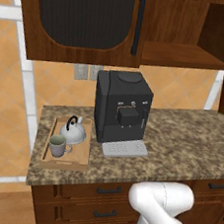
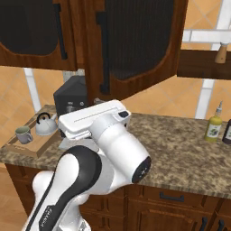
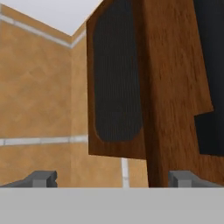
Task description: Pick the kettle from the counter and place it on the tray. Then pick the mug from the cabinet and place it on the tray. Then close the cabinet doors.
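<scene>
Here the wooden tray (image 1: pixel 48 152) lies long axis front-to-back on the speckled granite counter (image 1: pixel 179 147). The domed silver kettle (image 1: pixel 74 131) sits behind the grey mug (image 1: pixel 57 146) (handle toward the coffee machine (image 1: pixel 121 112)). Gripper (image 3: pixel 113 178) fingers wide, empty, facing a mesh-panelled cabinet door (image 3: pixel 118 83), swung open.

Open cabinet door (image 2: pixel 135 45) before the claw (image 3: pixel 111 179); bare wall leftward.
</scene>
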### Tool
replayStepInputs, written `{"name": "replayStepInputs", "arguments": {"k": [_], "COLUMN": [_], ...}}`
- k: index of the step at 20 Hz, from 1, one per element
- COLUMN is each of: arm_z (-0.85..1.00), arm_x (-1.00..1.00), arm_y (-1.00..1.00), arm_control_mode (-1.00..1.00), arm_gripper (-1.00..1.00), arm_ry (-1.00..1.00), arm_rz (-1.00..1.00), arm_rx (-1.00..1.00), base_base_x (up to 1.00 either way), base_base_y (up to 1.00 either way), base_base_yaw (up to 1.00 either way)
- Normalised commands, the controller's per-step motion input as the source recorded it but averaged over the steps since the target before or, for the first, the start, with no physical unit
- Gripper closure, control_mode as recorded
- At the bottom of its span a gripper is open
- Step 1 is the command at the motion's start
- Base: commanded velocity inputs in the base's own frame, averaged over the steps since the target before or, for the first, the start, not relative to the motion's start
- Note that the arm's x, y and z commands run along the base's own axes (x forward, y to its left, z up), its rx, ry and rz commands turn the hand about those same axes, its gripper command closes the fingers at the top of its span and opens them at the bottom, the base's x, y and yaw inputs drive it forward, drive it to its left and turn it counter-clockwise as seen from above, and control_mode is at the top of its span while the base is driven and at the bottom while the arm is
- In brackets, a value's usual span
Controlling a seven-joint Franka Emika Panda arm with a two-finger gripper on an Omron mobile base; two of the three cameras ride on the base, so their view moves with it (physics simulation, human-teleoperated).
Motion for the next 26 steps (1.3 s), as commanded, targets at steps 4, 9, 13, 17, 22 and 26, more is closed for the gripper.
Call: {"name": "replayStepInputs", "arguments": {"k": [4, 9, 13, 17, 22, 26], "arm_z": [0.06, 0.15, 0.06, 0.0, -0.14, -0.37], "arm_x": [0.4, 0.51, 0.79, 0.81, 0.66, 0.41], "arm_y": [0.63, 0.24, -0.01, 0.0, 0.2, 0.69], "arm_control_mode": [-1.0, -1.0, -1.0, -1.0, -1.0, -1.0], "arm_gripper": [-1.0, -1.0, -1.0, -1.0, -1.0, -1.0], "arm_ry": [0.05, 0.11, 0.17, 0.12, 0.01, -0.07], "arm_rz": [-0.02, -0.03, -0.01, 0.0, -0.03, -0.07], "arm_rx": [-0.02, 0.0, 0.0, 0.0, 0.0, 0.0], "base_base_x": [0.0, 0.0, 0.0, 0.0, 0.0, 0.0], "base_base_y": [0.0, 0.0, 0.0, 0.0, 0.0, 0.0], "base_base_yaw": [0.0, 0.0, 0.0, 0.0, 0.0, 0.0]}}
